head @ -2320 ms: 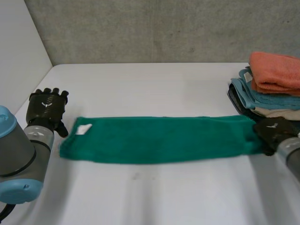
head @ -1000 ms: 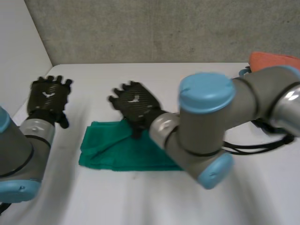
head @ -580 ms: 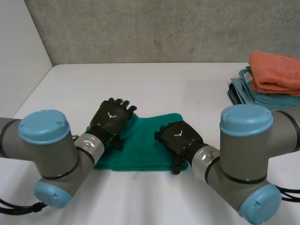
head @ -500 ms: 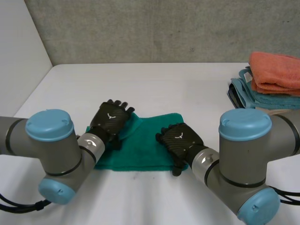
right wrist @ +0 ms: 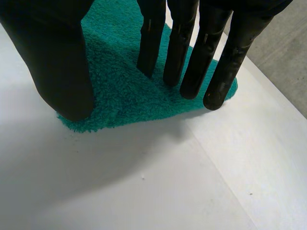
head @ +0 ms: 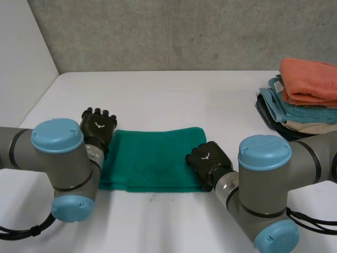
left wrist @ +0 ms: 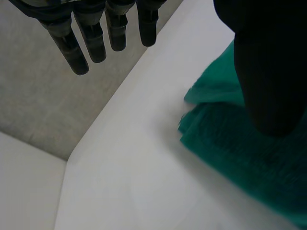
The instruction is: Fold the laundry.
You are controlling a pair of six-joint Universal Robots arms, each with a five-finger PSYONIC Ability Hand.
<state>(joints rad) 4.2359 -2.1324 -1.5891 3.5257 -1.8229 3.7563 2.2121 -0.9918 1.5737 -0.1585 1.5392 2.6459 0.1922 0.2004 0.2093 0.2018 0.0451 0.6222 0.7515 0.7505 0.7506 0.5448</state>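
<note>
Your left hand (head: 97, 125) slid back to the left edge of the green towel (head: 152, 158), right hand (head: 207, 159) to its lower-right corner, fingers straight, gripping nothing; that fold looked done.

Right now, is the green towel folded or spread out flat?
Folded. The green towel lies as a short rectangle, and the left wrist view shows two layers stacked at its corner.

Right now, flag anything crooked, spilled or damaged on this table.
One small thing: at the corner of the green towel beside the left hand, the folded layers do not line up. Nothing looks spilled or damaged.
</note>
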